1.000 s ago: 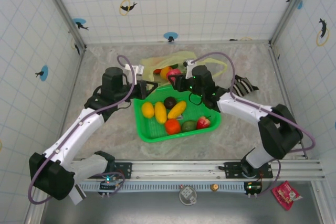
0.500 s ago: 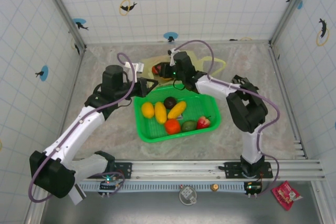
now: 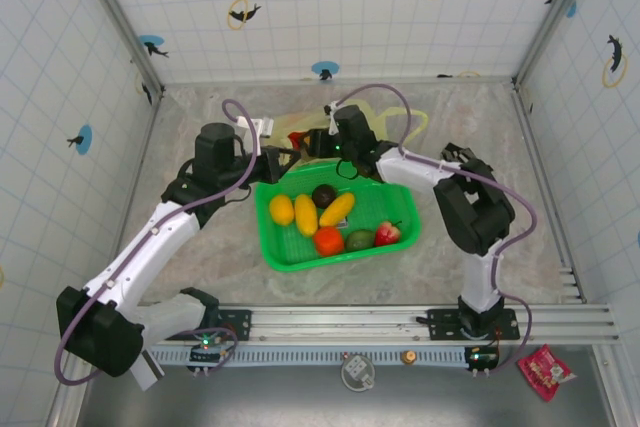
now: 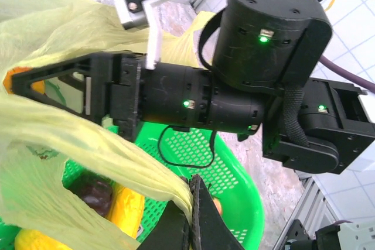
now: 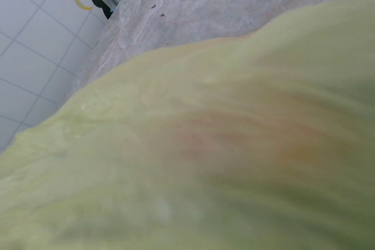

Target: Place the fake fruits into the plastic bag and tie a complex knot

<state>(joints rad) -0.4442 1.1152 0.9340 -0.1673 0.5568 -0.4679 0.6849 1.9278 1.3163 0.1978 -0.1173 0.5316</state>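
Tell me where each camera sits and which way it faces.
Top external: above and behind the bases, looking down; both arms reach forward, left gripper and right gripper at the plastic bag, beyond the green basket.
Left wrist: on the left arm, looking past its gripper, shut on bag film, at the right arm.
Right wrist: close against bag film, facing the table and a wall corner.
Shared: bag in all; basket in top and left wrist.
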